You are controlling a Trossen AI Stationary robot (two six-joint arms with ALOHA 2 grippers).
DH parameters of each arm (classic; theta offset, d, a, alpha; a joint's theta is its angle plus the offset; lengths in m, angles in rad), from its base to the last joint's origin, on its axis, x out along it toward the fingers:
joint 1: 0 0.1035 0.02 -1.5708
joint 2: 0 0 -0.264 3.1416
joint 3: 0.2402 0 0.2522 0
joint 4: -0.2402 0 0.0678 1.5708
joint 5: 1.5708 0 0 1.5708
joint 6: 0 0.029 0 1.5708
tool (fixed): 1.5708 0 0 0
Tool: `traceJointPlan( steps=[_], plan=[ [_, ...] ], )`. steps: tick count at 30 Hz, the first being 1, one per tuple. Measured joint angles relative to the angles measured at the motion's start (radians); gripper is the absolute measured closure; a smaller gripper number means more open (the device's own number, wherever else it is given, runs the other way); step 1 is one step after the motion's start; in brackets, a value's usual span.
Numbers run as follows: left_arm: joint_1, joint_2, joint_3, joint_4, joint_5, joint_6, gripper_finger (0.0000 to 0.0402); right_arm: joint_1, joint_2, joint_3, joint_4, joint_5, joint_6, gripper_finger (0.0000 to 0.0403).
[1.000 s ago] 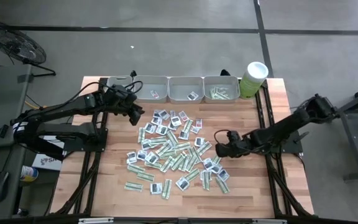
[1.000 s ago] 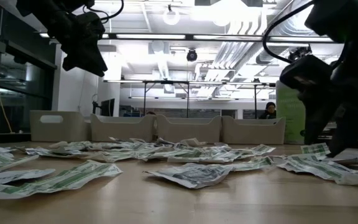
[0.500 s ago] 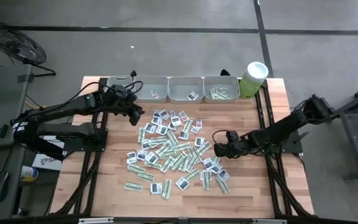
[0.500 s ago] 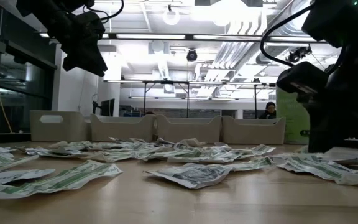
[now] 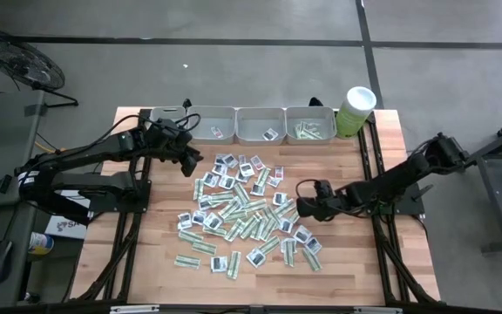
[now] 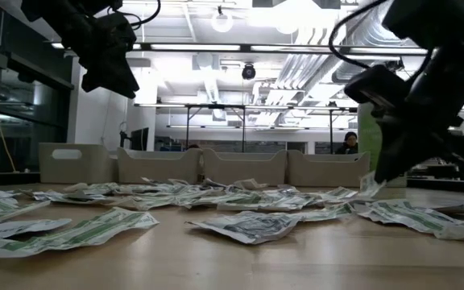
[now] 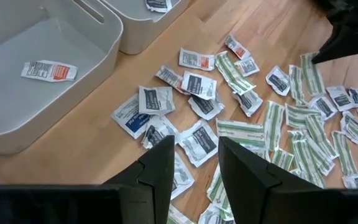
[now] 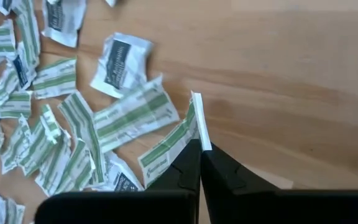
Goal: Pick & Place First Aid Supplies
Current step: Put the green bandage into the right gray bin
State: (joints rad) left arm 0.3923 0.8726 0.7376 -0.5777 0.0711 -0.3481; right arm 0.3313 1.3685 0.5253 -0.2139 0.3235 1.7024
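Note:
Many first aid supplies (image 5: 242,209), green-white strips and squarish white sachets, lie scattered flat on the wooden table (image 5: 356,262). My right gripper (image 5: 301,208) is at the pile's right edge, shut on one green-white strip (image 8: 169,146), which also shows in the low view (image 6: 369,185). My left gripper (image 5: 190,166) hangs open above the pile's far left part; its two fingers (image 7: 160,171) have nothing between them. My right gripper pinches the green-white strip between its two fingertips (image 8: 188,163), on the strip's long edge near one end (image 8: 196,134). The fingers slant down from the table's right. The held end is raised and turned on edge; whether the other end (image 8: 149,167) rests on the pile I cannot tell.
Three grey trays (image 5: 261,125) stand in a row at the far edge, the left and middle ones with a single sachet each inside, the right one with a few green-white strips. A pale green tub with a white lid (image 5: 356,109) stands to their right. Bare wood lies to the right of the pile.
My right gripper has shut on the green-white strip. It has then tipped and shifted slightly toward the pile, drawing the strip's held end up off the table. The left arm has kept still.

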Motion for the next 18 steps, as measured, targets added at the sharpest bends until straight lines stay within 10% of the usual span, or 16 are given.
traceJointPlan(
  steps=[18],
  plan=[
    [0.0, 0.0, 0.0, 0.0, 0.001, -0.019, 0.0277, -0.196, -0.002, 0.432, -0.618, 0.296, -0.336, 0.0403]
  ],
)
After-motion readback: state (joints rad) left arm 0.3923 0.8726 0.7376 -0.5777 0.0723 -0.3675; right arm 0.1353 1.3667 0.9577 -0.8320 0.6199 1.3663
